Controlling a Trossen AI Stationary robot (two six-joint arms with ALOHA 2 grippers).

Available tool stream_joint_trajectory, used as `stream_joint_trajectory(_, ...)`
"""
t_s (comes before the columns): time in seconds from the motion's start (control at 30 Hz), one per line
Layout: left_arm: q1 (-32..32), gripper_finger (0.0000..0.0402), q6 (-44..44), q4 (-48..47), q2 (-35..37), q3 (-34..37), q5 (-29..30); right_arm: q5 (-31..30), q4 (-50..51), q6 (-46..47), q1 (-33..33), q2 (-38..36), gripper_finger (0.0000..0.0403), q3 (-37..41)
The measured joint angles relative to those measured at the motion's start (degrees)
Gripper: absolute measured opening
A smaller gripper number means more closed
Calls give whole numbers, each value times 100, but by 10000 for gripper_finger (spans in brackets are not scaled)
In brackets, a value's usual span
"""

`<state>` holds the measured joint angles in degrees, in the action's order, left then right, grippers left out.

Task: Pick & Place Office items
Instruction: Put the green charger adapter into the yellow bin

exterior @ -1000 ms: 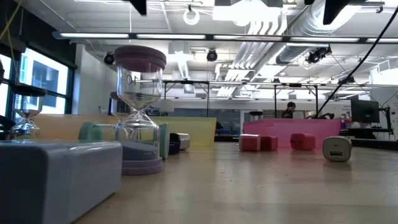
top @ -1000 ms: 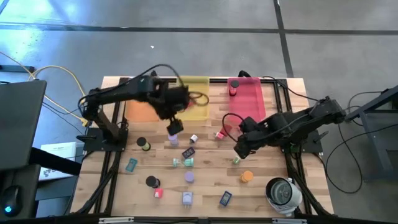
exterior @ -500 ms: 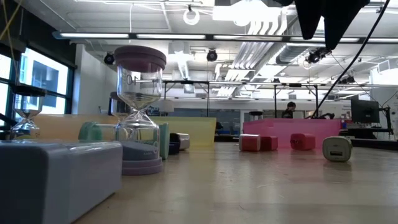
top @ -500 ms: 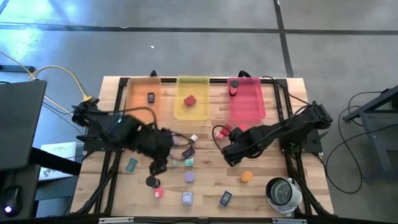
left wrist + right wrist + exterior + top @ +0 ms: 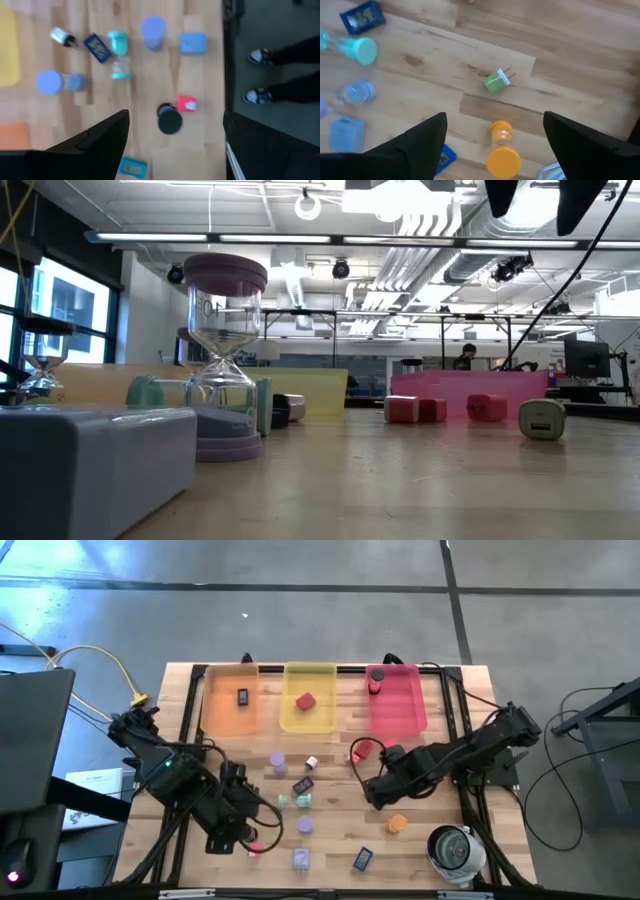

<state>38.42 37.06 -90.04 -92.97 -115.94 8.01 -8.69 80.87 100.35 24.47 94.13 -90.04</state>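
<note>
Office items lie scattered over the middle and near part of the wooden table (image 5: pixel 420 840), a few already in the trays at the far edge: dark rectangle in the orange tray (image 5: pixel 228 718), red cube in the yellow tray (image 5: pixel 323 718), red piece in the pink tray (image 5: pixel 410 715)

Left claw (image 5: pixel 232 836) hangs over the near-left part of the table, fingers spread wide, nothing held. Its wrist view looks straight down on a black disc (image 5: pixel 170 121) with a small red cube (image 5: pixel 186 104) touching or just beside it, both between the finger tips and a little ahead. Disc is round, so no long axis to line up; the red cube crowds one side, so a close may catch both. Teal flat piece (image 5: pixel 132 167) sits near the left finger. Table edge is close on one side, where a person's shoes (image 5: pixel 255 95) show on the floor; open wood on the other

Right claw (image 5: pixel 378 794) hovers mid-right, also wide open and empty. Small green piece (image 5: pixel 495 81) lies ahead of it, clear wood all round; orange hourglass-like piece (image 5: pixel 502 152) lies nearly between its fingers, long axis pointing away from the claw

Judgement: left arm nearest the black disc, right arm nearest the orange and green pieces; pink tray is the short carry for the right
</note>
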Motion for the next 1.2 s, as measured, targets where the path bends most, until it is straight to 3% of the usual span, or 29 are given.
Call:
stream_joint_trajectory(0.1,-2,314,-20,2,0,0,-261,-33,1,352,44,-13,320,0)
stream_joint_trajectory(0.3,102,314,-133,3,0,0,-287,-346,-57,707,57,35,320,2)
stream_joint_trajectory(0.47,257,314,-256,3,0,0,-291,-655,-58,1552,65,35,320,2)
stream_joint_trajectory(0.73,672,314,-698,2,0,0,-169,-341,-30,2164,-26,150,320,4)
stream_joint_trajectory(0.93,803,314,-743,4,-1,0,-169,459,154,2490,-202,528,320,5)
stream_joint_trajectory(1.2,804,314,-830,2,-2,0,-236,479,-197,2281,-462,1003,320,7)
